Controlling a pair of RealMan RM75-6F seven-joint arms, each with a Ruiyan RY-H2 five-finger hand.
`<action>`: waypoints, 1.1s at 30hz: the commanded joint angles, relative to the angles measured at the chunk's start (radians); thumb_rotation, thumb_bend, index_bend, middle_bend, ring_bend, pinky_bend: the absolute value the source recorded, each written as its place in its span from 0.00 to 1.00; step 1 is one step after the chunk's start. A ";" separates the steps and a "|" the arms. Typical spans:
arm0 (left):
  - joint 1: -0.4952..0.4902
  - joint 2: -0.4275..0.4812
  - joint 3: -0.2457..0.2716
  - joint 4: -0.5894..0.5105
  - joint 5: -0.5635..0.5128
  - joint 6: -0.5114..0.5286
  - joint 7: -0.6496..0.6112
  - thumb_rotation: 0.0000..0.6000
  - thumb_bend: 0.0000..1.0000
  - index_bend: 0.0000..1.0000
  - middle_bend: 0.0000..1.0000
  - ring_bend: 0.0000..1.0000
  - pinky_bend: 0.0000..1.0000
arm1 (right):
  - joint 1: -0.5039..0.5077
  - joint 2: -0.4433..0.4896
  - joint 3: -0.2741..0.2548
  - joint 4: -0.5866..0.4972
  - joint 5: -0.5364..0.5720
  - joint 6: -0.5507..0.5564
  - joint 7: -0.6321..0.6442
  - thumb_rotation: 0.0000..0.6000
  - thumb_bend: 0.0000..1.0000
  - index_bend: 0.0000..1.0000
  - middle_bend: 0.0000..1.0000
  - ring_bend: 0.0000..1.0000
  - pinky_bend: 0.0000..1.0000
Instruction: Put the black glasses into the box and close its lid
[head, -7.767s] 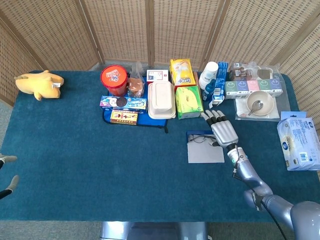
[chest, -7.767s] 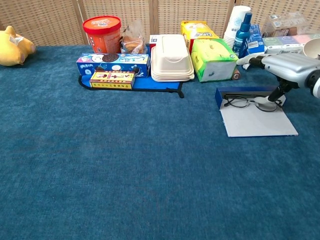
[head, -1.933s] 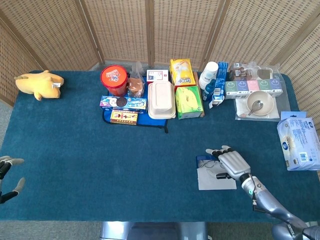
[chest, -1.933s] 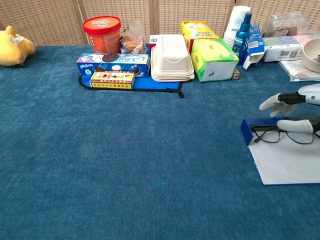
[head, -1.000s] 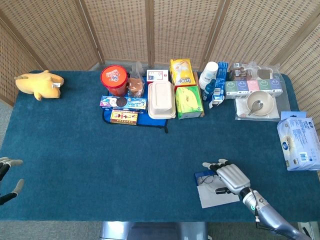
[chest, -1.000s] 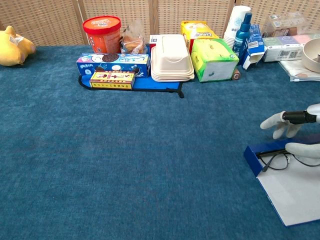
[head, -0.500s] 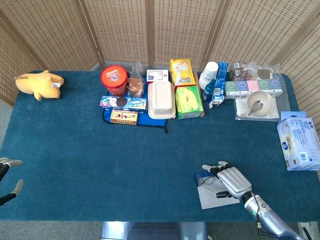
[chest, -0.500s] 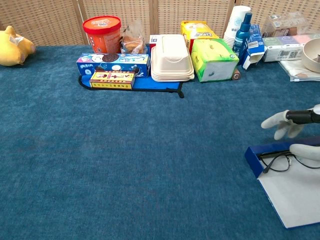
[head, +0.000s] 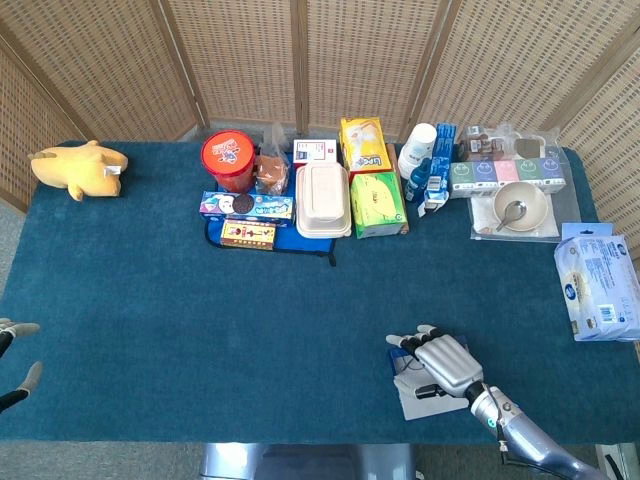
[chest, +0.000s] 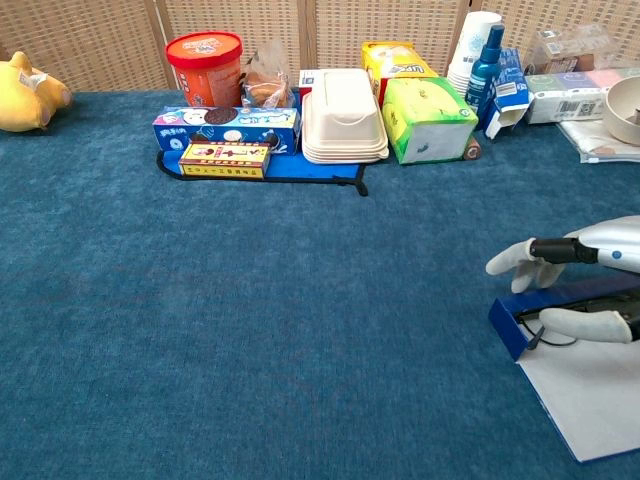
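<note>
The blue box (chest: 512, 321) lies open near the table's front right, its grey lid (chest: 592, 398) flat on the cloth toward me. The black glasses (chest: 543, 327) lie inside it, mostly hidden by my right hand (chest: 580, 285). That hand reaches over the box with fingers (chest: 518, 260) stretched out and the thumb lying on the glasses. In the head view my right hand (head: 438, 362) covers the box, and only the grey lid (head: 424, 401), the box's blue left end and part of the glasses show under it. Only the fingertips of my left hand (head: 14, 360) show at the left edge, apart and holding nothing.
A row of goods stands along the back: a red tub (head: 228, 160), a white clamshell container (head: 323, 199), a green tissue pack (head: 377, 203), a bowl with a spoon (head: 519, 207). A yellow plush toy (head: 78, 169) lies far left. A wipes pack (head: 597, 287) sits at right.
My right hand has moved well toward the table's front, and its fingers now reach about to the box's left end. The box has moved along with it.
</note>
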 joint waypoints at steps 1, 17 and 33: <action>0.000 0.000 -0.001 0.002 0.000 0.001 -0.003 1.00 0.30 0.31 0.35 0.22 0.27 | -0.002 0.000 -0.003 -0.004 0.003 0.000 -0.008 0.27 0.39 0.14 0.26 0.26 0.17; -0.004 -0.006 -0.004 0.011 -0.003 -0.008 -0.009 1.00 0.30 0.31 0.35 0.22 0.27 | -0.033 0.022 -0.026 -0.028 0.024 0.019 -0.025 0.26 0.39 0.14 0.27 0.30 0.17; -0.009 -0.009 -0.006 0.003 0.001 -0.013 0.004 1.00 0.30 0.31 0.34 0.22 0.27 | -0.077 0.052 -0.043 -0.021 0.021 0.055 0.003 0.26 0.39 0.14 0.27 0.31 0.17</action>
